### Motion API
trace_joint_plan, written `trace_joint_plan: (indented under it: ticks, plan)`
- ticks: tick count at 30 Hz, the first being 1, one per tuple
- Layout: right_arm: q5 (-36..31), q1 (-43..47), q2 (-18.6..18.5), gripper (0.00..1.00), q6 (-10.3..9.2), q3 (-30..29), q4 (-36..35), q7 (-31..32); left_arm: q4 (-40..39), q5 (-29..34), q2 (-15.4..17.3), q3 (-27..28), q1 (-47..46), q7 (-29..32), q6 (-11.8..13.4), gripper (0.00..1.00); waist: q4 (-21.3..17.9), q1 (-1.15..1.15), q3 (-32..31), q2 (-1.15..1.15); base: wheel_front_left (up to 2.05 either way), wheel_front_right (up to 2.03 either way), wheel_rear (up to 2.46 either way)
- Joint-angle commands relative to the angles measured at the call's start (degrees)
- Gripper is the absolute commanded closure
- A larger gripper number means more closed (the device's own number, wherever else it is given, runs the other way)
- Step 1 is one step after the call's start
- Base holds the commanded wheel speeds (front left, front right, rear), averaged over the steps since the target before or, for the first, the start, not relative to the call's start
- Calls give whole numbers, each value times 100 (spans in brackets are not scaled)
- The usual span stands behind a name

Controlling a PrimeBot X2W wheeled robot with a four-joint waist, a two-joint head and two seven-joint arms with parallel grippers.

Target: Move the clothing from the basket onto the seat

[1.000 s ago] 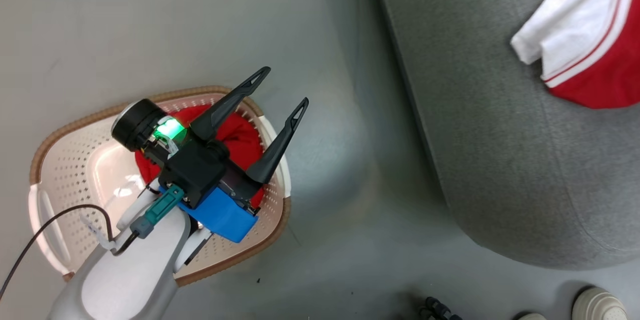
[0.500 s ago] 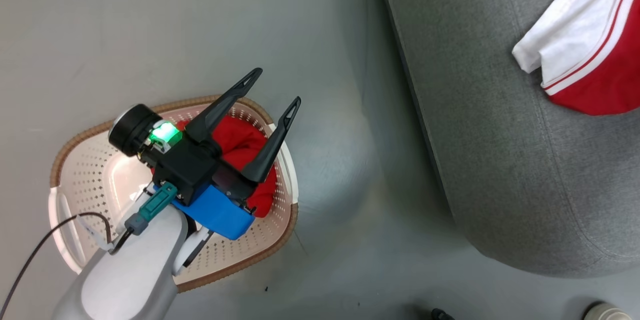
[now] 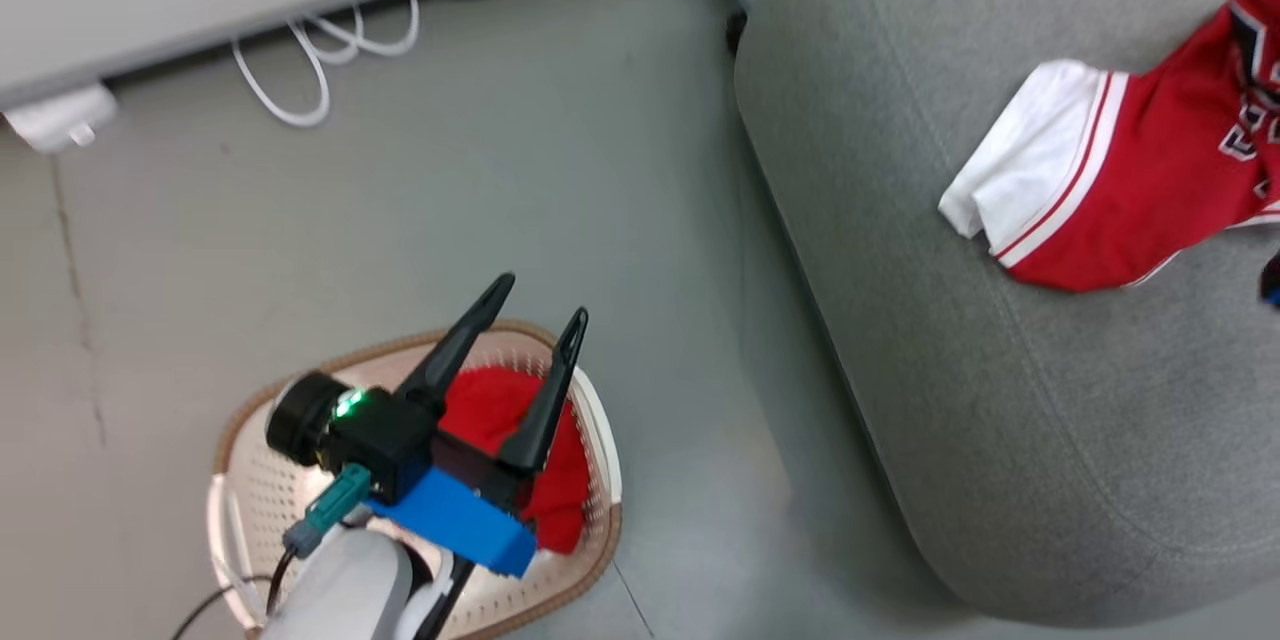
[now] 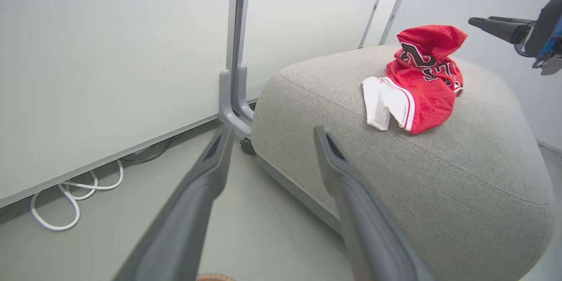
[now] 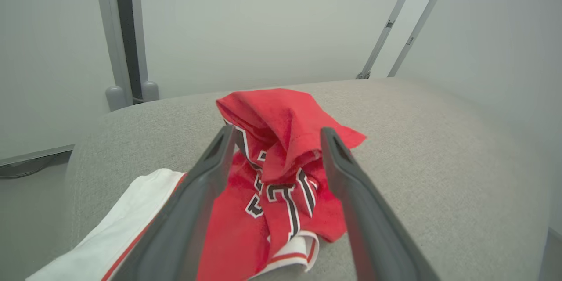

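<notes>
A red jersey (image 3: 1130, 210) with a white sleeve end and dark lettering lies crumpled on the grey seat (image 3: 1000, 420). My right gripper (image 5: 276, 134) hangs to one side of the jersey (image 5: 281, 171), open, its fingers clear of the cloth and pointing toward it. From the left wrist view, one right finger (image 4: 496, 25) shows beside the jersey (image 4: 421, 83). More red clothing (image 3: 490, 410) sits in the cream basket (image 3: 600, 545) on the floor. My left gripper (image 3: 542, 297) is open and empty above the basket, pointing toward the seat (image 4: 461, 175).
A strip of grey floor (image 3: 700, 370) separates basket and seat. White cables (image 3: 310, 60) and a white adapter (image 3: 50, 120) lie along the wall base. A grey panel post foot (image 4: 232, 109) stands by the seat's far corner.
The head camera has tilted up, bringing the wall base and cables into view. More of the jersey now shows on the seat. The left gripper stays open over the basket.
</notes>
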Motion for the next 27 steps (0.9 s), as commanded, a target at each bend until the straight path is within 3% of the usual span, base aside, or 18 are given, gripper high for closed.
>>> trace_joint_plan:
  ticks: [1,12,21,27]
  plan:
    - [40,257,81,0,-6,83,-65,-11,36,-32,-37,72,186,-17,-8,0,184,1,-667,0,0,0,0]
    - [392,2177,744,0,-6,853,-1764,323,151,66,-386,902,1305,-17,20,0,736,1,-1713,0,0,0,0]
    - [456,3397,1262,0,-6,1314,-3109,583,218,152,-589,1442,1756,-17,21,0,1282,1,-2064,0,0,0,0]
    - [493,3986,1420,0,-6,1641,-3587,665,250,226,-718,1743,1924,-17,48,0,1544,1,-2200,0,0,0,0]
